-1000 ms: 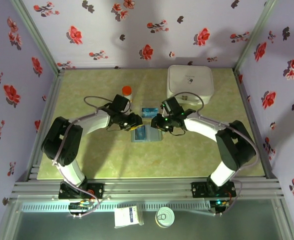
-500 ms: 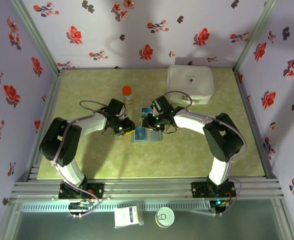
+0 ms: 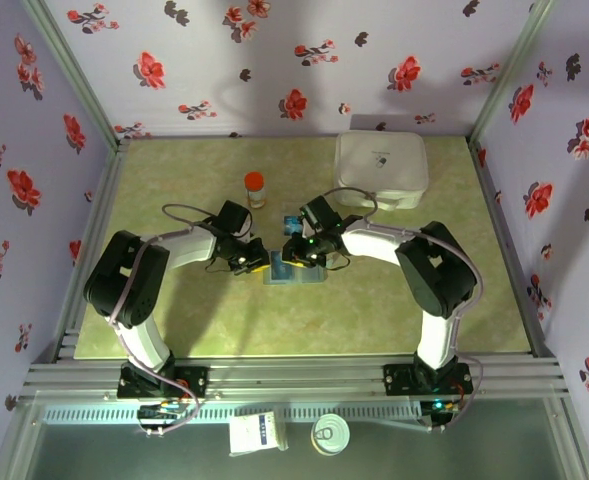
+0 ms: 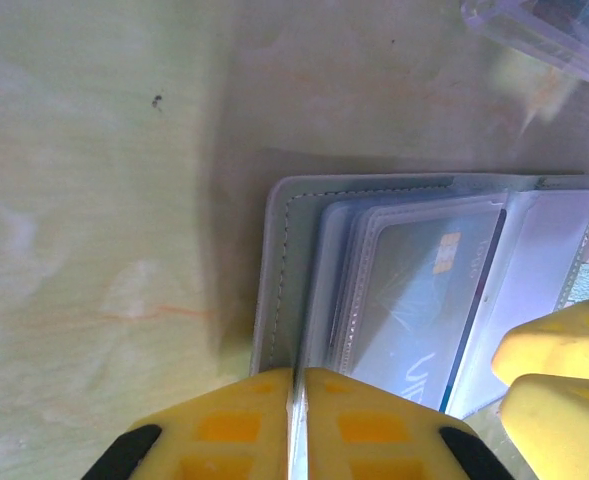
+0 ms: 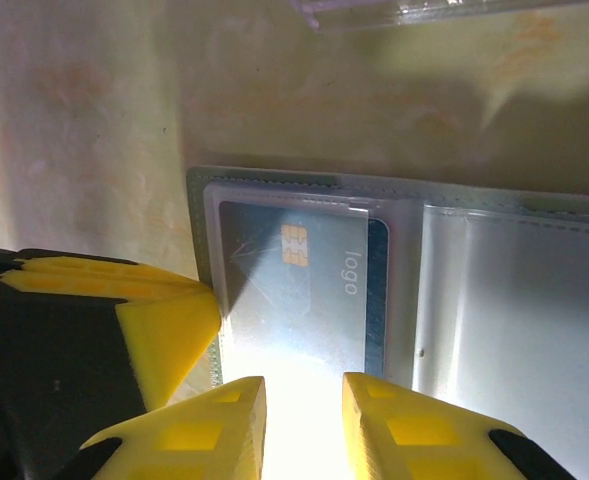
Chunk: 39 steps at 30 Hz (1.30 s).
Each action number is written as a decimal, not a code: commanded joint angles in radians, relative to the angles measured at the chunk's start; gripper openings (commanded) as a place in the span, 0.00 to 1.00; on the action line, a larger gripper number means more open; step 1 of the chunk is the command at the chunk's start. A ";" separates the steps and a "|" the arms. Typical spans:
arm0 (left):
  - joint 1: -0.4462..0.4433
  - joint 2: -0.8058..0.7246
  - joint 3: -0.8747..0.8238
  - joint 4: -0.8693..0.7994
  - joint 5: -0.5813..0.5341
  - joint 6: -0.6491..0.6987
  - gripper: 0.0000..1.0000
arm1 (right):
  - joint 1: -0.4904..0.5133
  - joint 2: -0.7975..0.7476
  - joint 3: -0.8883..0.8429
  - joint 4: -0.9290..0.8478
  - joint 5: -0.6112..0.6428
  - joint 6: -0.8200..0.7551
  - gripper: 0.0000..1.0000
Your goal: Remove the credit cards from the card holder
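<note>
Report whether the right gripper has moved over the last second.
Yes. In the top view the right gripper has swung left, away from the white case, and now sits over the card holder.

Glossy clear plastic sleeves point(image 5: 504, 300), stitched matt grey-blue card holder point(image 4: 274, 260), smooth marbled tabletop point(image 4: 94, 200)

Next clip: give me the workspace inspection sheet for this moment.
Surface: green marbled table, no spills seen.
Job's things: card holder lying open; chip card inside its clear sleeve.
Clutter: orange-capped bottle, white zip case, clear plastic box beyond the holder.
Grippers: left gripper shut on the holder's edge; right gripper slightly open at the chip card's end.
Cables: grey cable loops over both arms, hanging free.
Surroundings: floral walls, metal frame.
</note>
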 commanded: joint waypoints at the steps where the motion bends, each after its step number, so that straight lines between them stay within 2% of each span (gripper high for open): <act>1: 0.006 0.019 -0.008 -0.007 0.005 0.026 0.11 | 0.009 0.024 0.023 0.013 -0.017 0.003 0.28; 10: 0.006 0.017 -0.006 -0.011 0.002 0.023 0.10 | 0.009 0.040 0.020 -0.001 0.000 -0.011 0.27; 21: 0.005 0.011 -0.008 -0.014 -0.002 0.023 0.10 | 0.009 0.005 0.022 -0.090 0.099 -0.052 0.24; 33: 0.006 -0.051 0.014 -0.045 -0.013 0.019 0.10 | 0.009 -0.065 0.015 -0.086 0.101 -0.051 0.24; 39: -0.010 -0.056 0.036 -0.042 0.006 0.013 0.06 | 0.009 -0.048 0.001 -0.026 0.048 -0.025 0.25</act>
